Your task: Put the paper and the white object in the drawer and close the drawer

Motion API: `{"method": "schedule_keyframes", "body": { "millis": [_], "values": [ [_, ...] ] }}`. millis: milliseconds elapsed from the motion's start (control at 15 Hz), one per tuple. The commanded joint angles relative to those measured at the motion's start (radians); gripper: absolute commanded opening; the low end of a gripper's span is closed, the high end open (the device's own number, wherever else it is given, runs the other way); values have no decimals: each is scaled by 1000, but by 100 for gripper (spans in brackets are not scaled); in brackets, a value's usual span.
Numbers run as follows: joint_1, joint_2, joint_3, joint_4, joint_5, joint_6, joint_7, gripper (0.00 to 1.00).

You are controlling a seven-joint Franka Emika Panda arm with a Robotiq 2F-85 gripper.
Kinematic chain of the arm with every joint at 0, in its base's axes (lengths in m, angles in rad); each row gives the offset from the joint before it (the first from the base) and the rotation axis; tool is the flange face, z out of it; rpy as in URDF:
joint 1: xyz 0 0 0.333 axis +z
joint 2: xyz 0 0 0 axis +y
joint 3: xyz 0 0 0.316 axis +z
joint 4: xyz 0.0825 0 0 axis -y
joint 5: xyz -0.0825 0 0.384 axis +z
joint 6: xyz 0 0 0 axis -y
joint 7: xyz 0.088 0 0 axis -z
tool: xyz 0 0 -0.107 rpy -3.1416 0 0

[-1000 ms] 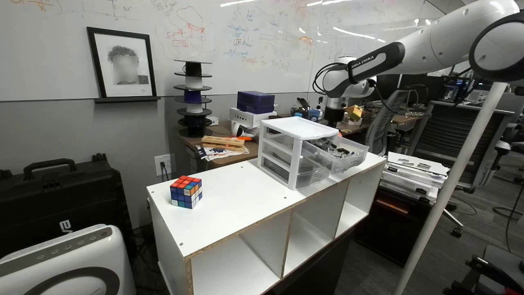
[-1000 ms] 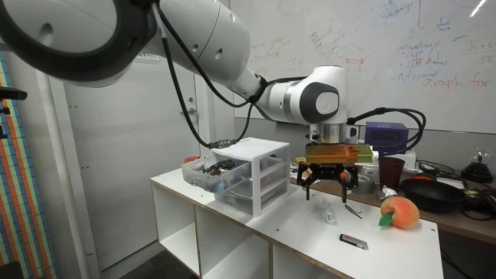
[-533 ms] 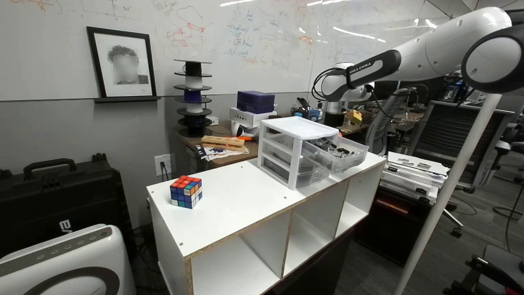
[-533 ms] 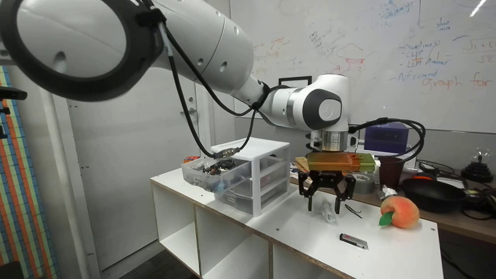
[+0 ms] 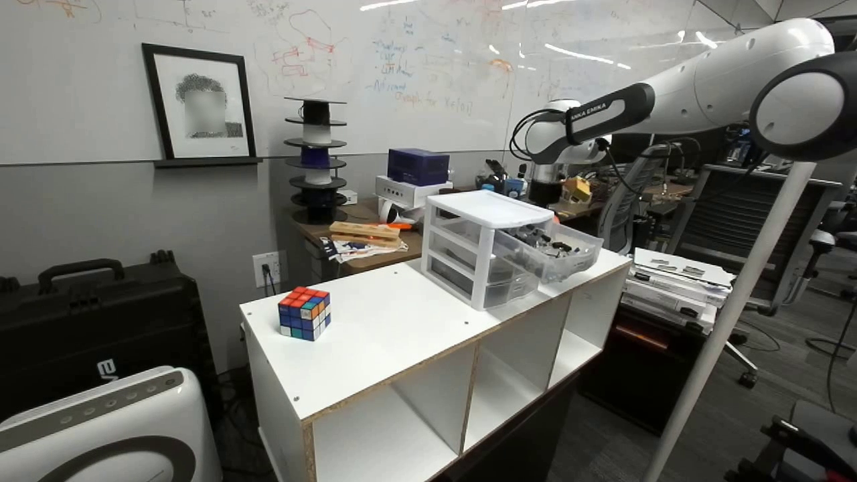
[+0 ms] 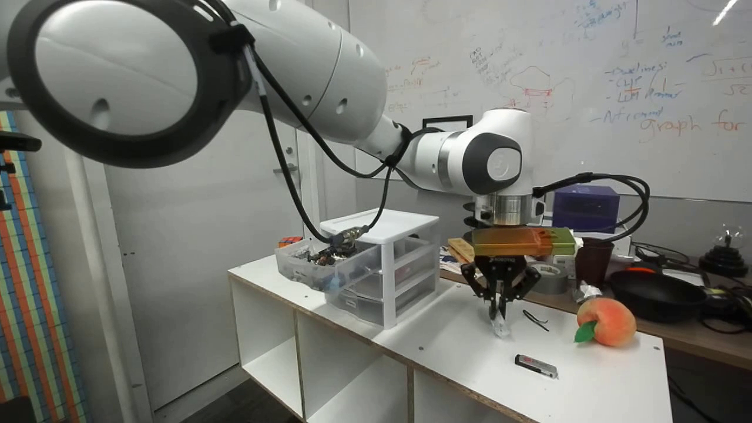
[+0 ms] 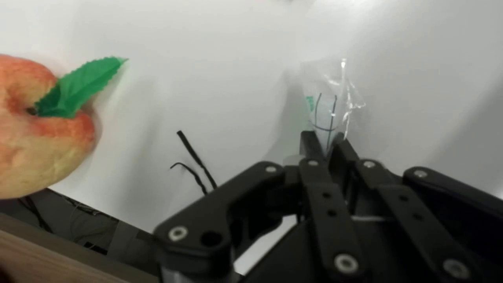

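Clear plastic wrapper [image 7: 334,84]: pinched, in from the back edge of the tabletop [image 6: 449,355].
Robotiq gripper [image 6: 498,314]: clenched on the wrapper, pointing down.
Translucent top drawer [image 6: 305,274]: pulled out toward the front edge, holding small parts [image 5: 552,248].
Peach [image 6: 612,322]: near the back corner by the desk [image 7: 47,257].

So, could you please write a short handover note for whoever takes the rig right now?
The pincer is shut on the clear wrapper, perhaps the paper; whether it is off the surface is hard to tell.
The drawer, top tier of the small chest, is pulled out, with small parts in it.
The black-ended stick, likely the white object, lies on the shelf top, apart from the pincer.
Done: drawer open, wrapper gripped.
Left: put wrapper and stick in the drawer, then close it.
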Motion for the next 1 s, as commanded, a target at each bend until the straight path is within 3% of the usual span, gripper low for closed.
{"method": "schedule_keyframes", "body": {
  "millis": [0,267,467,933],
  "values": [
    [-7,7,-3,26,-8,-17,-26,2],
    [-7,-52,-21,-29,-9,-15,10,0],
    [-6,-133,-36,-97,-8,41,30,5],
    [44,-422,-60,-385,-21,173,182,3]
  ]
}}
